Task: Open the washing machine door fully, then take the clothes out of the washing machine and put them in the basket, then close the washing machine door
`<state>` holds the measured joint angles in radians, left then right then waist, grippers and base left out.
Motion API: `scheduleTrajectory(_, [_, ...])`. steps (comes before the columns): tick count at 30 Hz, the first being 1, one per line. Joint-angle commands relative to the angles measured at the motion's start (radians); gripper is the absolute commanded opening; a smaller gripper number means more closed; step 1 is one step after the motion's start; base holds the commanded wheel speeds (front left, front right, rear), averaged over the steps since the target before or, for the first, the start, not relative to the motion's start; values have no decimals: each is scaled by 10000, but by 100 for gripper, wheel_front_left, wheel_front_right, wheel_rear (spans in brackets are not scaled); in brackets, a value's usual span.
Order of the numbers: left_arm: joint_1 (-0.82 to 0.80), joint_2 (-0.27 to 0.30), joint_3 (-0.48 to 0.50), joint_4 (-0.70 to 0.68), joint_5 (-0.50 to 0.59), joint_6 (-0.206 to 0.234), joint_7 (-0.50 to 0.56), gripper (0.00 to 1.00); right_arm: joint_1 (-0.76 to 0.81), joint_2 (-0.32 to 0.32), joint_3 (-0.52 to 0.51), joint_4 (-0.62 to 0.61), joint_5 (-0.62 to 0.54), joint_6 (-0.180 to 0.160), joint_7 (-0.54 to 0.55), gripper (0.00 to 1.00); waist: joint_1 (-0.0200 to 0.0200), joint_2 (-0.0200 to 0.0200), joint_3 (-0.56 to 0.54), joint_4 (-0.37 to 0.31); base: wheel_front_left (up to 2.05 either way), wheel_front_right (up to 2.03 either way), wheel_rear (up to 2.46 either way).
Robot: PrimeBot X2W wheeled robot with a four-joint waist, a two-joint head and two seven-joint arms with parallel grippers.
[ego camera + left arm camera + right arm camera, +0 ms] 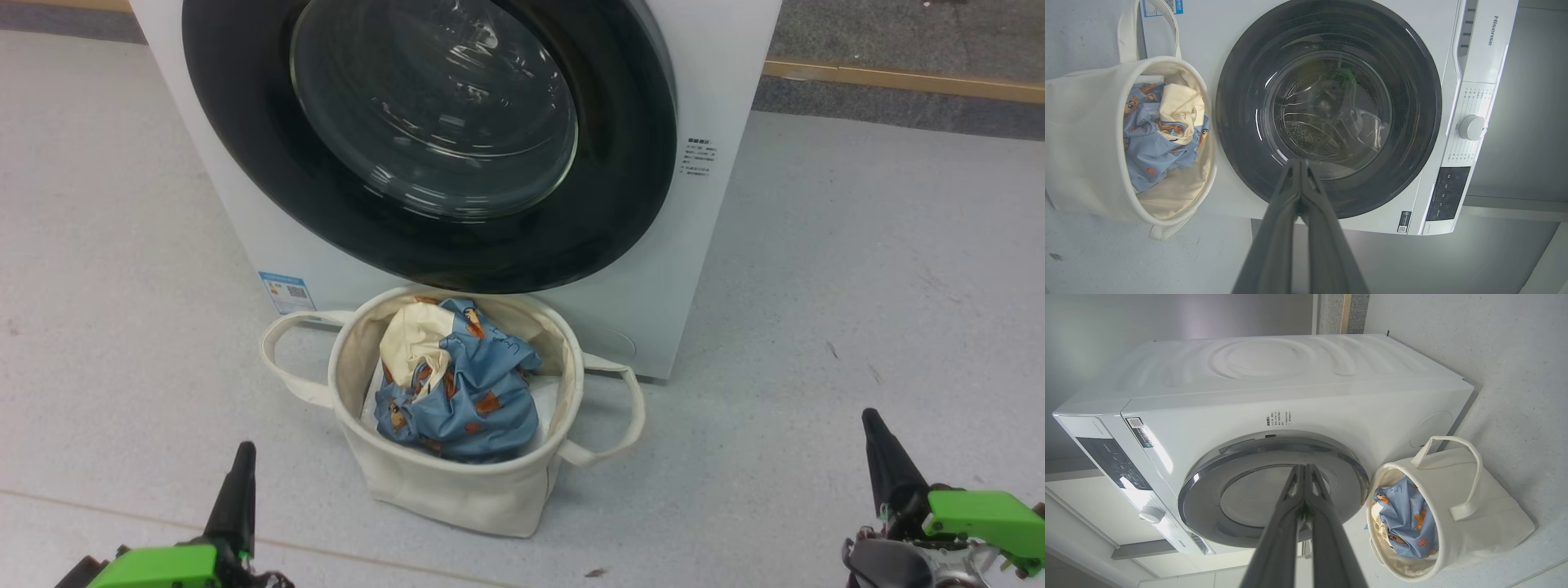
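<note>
I'm holding left gripper [1299, 163], right gripper [1304, 467] pinched together, empty; clothes [461, 388] lying in basket [457, 490]; washing machine door [245, 163] sitting closed.

You are looking at a white washing machine [718, 49] whose washing machine door [245, 122] is showing a glossy black ring around clear glass. The basket [457, 490] is showing plain cream, the clothes [482, 400] light blue printed with orange-brown bears, cream in part. The floor [857, 269] is showing speckled pale grey.
</note>
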<state>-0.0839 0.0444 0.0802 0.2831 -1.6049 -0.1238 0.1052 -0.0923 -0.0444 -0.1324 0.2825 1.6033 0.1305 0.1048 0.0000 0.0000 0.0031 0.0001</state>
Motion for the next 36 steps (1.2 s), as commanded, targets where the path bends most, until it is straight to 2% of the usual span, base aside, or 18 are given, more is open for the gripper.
scheduleTrajectory(1, [-242,58,343,-379,-31,-69,87,0,-156,-58,188,-378,55,2,82,0,0,0,0,-1,0,0,0])
scheduleTrajectory(36, [-241,58,339,-380,-34,-69,84,0,-156,-58,189,-378,55,2,82,0,0,0,0,-1,0,0,0])
